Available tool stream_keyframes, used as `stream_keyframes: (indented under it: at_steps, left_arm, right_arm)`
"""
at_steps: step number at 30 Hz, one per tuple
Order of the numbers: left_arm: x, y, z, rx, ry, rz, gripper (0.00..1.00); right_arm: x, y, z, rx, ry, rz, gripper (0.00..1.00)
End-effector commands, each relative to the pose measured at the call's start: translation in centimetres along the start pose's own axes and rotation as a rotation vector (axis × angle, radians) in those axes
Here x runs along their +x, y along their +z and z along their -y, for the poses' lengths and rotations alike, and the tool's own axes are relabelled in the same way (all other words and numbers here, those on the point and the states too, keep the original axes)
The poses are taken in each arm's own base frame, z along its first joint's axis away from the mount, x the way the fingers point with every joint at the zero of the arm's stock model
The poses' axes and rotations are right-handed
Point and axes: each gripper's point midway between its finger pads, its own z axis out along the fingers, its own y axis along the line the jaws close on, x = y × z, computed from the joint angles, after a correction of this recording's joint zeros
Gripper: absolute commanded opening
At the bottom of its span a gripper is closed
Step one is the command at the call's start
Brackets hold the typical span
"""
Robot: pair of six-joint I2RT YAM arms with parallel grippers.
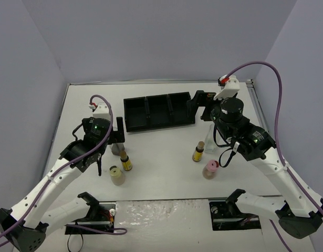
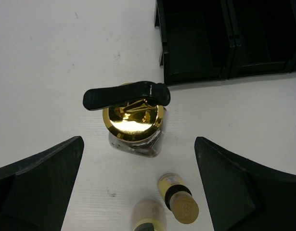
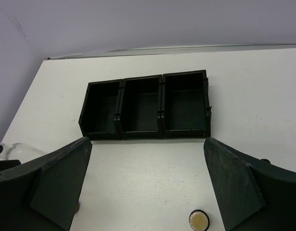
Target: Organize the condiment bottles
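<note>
From above, the black three-compartment tray (image 1: 158,111) sits at the far middle of the white surface (image 1: 166,184). The left jaws stand open over a clear glass bottle (image 1: 117,149). Just nearer are an amber bottle (image 1: 126,161) and a beige jar (image 1: 117,176). To the right, a second amber bottle (image 1: 198,152) and a pink jar (image 1: 210,169) stand close together. A second clear glass bottle (image 1: 211,139) is partly hidden by the right arm. The right jaws stand open at the tray's right end, holding nothing.

The left wrist view looks down on the gold-topped clear glass bottle (image 2: 133,122) between the wide-open left jaws, touching neither finger. The amber bottle (image 2: 179,199) and beige jar (image 2: 148,219) lie nearer.

In the right wrist view, the open right jaws frame the tray (image 3: 145,134). The second amber bottle's cap (image 3: 199,220) shows at the near edge.
</note>
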Motion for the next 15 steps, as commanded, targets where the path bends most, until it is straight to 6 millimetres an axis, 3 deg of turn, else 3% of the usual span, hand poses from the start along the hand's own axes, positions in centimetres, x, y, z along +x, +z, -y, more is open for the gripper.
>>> stream_keyframes:
  at_steps: [1,15]
  left_arm:
    - [-1.4,0.8,1.0,0.045,-0.021,0.058,0.97]
    - [0.6,3.6,-0.2,-0.021,-0.075,0.029,0.97]
  right_arm:
    - [-2.0,-0.3,-0.9,-0.03,0.045,0.079,1.0]
    - [-0.8,0.0,-0.9,-0.039,0.054,0.062,1.0]
